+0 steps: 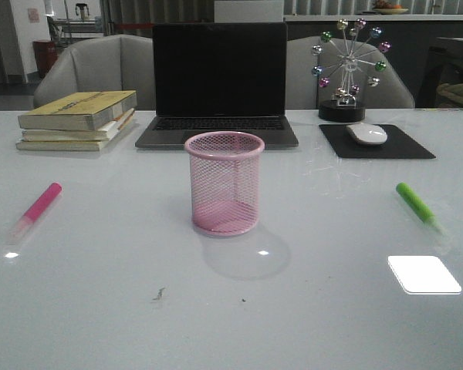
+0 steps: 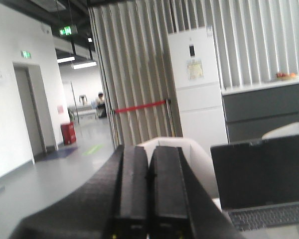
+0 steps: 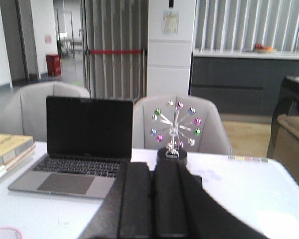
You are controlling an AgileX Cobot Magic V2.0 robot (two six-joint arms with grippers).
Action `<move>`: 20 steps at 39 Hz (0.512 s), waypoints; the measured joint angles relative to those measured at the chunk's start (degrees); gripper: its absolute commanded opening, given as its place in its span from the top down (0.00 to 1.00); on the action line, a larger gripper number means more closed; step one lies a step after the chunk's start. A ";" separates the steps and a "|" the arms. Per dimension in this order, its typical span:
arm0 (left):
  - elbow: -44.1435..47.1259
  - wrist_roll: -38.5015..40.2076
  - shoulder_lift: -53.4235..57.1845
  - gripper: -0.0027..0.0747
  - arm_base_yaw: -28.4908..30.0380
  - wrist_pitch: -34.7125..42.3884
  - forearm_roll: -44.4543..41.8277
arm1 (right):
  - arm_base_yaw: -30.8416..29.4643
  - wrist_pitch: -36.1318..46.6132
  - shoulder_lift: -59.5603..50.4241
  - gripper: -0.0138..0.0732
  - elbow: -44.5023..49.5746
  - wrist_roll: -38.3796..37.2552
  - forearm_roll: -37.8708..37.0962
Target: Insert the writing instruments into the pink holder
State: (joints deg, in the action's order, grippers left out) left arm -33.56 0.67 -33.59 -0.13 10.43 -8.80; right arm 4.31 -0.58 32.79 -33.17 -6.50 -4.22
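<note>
The pink wire-mesh holder [image 1: 224, 183] stands upright and empty at the table's middle; a sliver of its rim [image 3: 4, 231] shows in the right wrist view. A hot pink marker [image 1: 36, 208] lies flat on the left of the table, its pale cap toward me. On the right lies a bright green marker [image 1: 419, 206], also cap toward me. Neither arm shows in the front view. My left gripper [image 2: 149, 149] is shut with nothing in it, pointing level over the table. Likewise my right gripper [image 3: 152, 166] is shut and empty.
An open laptop [image 1: 219, 85] stands behind the holder. A stack of books [image 1: 79, 119] lies at back left. At back right are a black mouse pad with a white mouse [image 1: 367, 134] and a ferris-wheel ornament [image 1: 345, 69]. Grey chairs stand beyond the table.
</note>
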 measured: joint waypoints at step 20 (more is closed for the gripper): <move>-0.23 0.00 -22.98 0.81 -6.80 -7.38 0.00 | 0.00 -0.96 22.92 0.80 -1.17 -0.07 0.00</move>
State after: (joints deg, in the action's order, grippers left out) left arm -33.79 0.67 -56.57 -6.93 3.06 -8.80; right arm 4.31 -1.53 55.71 -34.34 -6.56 -4.22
